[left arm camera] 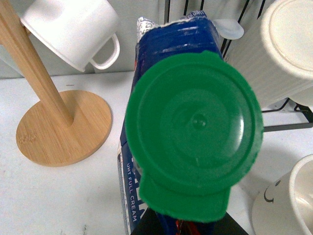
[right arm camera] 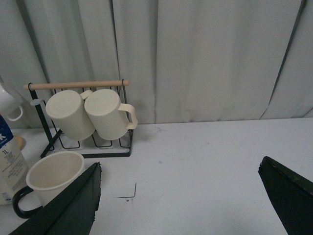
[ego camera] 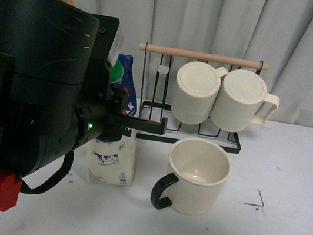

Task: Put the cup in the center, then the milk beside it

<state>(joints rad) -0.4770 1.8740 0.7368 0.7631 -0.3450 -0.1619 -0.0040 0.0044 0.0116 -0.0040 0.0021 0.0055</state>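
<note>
Grey curtains back our white table [ego camera: 281, 233], where the cup [ego camera: 198, 176] stands at centre frame of the front view and the milk carton [ego camera: 111, 161] stands just left of it. Our left gripper [ego camera: 135, 121], at the green cap [left arm camera: 193, 134], does not grip it; our right gripper [right arm camera: 178, 198] is spread wide and empty. Pulling away carelessly could, we judge, tip the tall carton into the cup.

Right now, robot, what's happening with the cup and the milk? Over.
Left gripper at the milk, grip unclear. Right gripper open, empty. Cup upright beside the milk. Mug rack close behind.
</note>
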